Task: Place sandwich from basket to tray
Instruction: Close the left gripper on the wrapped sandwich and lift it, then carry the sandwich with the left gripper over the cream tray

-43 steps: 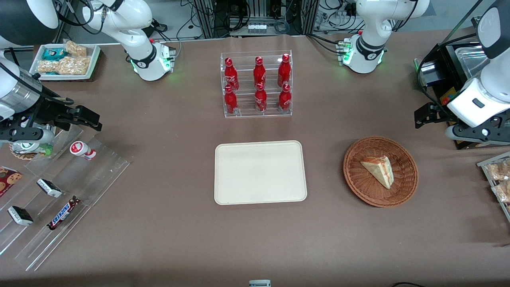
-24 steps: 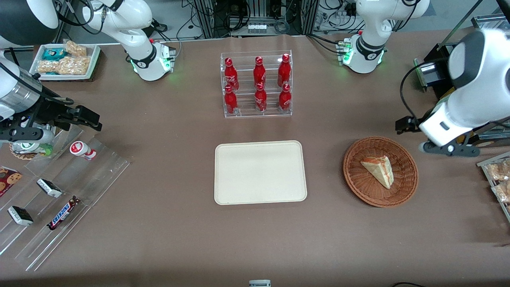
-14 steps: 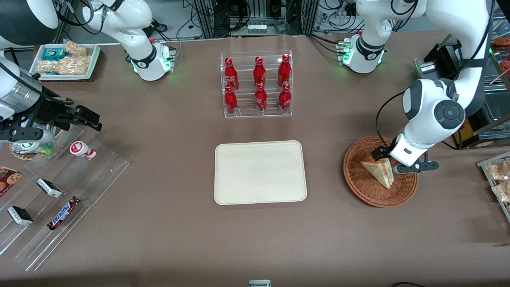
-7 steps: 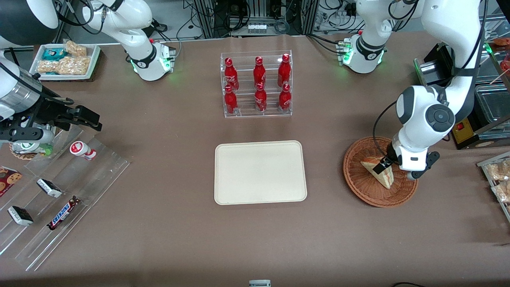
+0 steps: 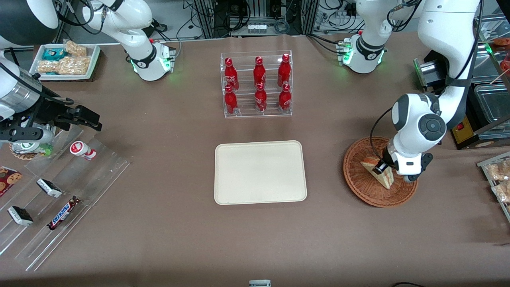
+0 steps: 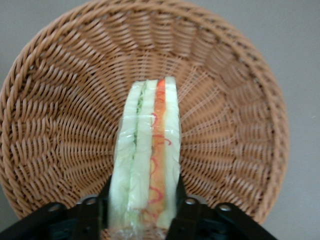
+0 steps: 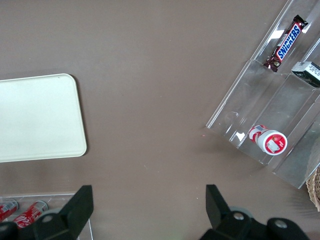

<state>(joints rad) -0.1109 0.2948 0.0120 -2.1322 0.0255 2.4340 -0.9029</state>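
Down into the basket (image 5: 364,191) the gripper (image 5: 385,170) has dropped since a moment ago. Its fingers (image 6: 187,212) stand apart, flanking the sandwich (image 6: 147,160) without clamping it. Well off sits the tray (image 5: 260,172).

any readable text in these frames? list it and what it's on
"SNICKERS": brown candy bar wrapper in the clear acrylic stepped display.
Red bottles in the clear rack: white script, too small to read.
Clear-wrapped triangular sandwich, between the end effector's fingers over the round wicker basket: no text.
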